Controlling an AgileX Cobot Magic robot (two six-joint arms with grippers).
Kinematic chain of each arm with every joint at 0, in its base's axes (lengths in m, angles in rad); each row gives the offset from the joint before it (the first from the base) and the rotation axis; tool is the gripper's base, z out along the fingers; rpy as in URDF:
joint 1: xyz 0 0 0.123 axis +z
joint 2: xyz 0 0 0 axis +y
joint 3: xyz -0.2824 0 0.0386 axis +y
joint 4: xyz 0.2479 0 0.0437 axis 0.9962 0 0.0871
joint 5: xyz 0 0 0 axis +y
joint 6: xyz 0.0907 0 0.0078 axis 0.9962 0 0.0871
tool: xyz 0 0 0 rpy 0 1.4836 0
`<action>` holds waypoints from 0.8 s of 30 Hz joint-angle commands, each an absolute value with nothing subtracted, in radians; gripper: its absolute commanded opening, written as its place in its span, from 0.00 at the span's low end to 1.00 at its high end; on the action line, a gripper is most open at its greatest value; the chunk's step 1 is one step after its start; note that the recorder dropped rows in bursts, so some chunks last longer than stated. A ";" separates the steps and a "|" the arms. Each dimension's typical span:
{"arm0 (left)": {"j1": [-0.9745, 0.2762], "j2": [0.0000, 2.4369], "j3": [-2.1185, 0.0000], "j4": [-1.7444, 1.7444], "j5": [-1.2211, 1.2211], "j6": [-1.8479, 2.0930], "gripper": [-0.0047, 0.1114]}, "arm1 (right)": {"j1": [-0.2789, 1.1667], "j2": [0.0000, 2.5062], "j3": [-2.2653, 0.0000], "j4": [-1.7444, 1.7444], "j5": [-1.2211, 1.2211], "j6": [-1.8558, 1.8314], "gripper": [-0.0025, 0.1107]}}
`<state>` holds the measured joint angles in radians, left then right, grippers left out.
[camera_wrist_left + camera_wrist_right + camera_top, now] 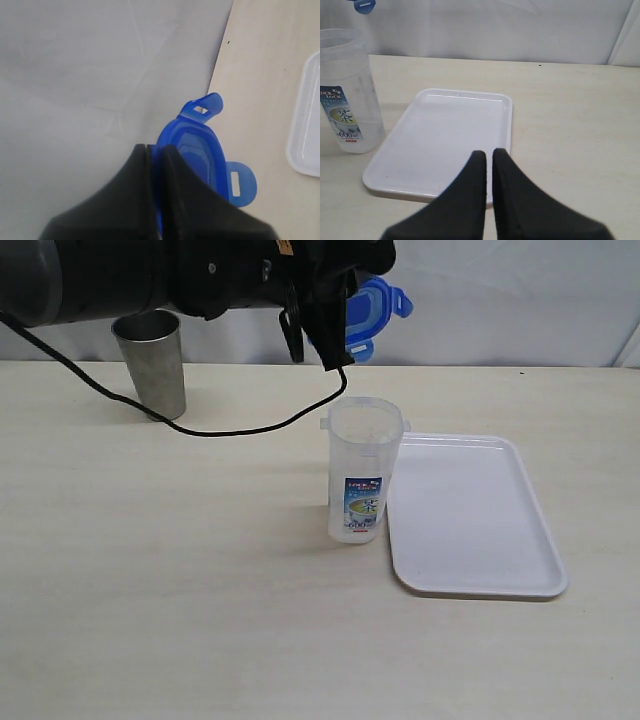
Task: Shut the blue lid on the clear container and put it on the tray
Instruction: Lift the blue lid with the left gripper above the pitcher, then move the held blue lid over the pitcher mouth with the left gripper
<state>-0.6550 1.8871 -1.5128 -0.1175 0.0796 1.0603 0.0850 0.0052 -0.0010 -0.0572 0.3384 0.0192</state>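
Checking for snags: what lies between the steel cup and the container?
A black cable droops between cup and container, seen in the exterior view.

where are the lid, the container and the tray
lid (pixel 195 147): left wrist view, middle of its visible face
container (pixel 362 455): exterior view, upper side wall
tray (pixel 470 510): exterior view, bare floor

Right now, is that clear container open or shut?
Open: the clear container stands lidless; the left claw holds the blue lid aloft.
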 commanded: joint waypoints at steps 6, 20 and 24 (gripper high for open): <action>-0.649 1.878 -1.508 0.049 0.049 1.046 0.04 | 0.082 0.000 0.000 -0.067 0.338 0.022 0.06; -0.652 1.878 -1.508 1.318 0.541 -0.078 0.04 | 0.082 0.000 0.000 -0.067 0.338 0.022 0.06; -0.658 1.878 -1.508 1.157 0.399 -0.213 0.04 | 0.082 0.000 0.000 -0.067 0.338 0.022 0.06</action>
<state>-0.6507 1.8853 -1.5068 1.2027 0.4599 -0.1533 0.0850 0.0052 -0.0010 -0.0572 0.3384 0.0192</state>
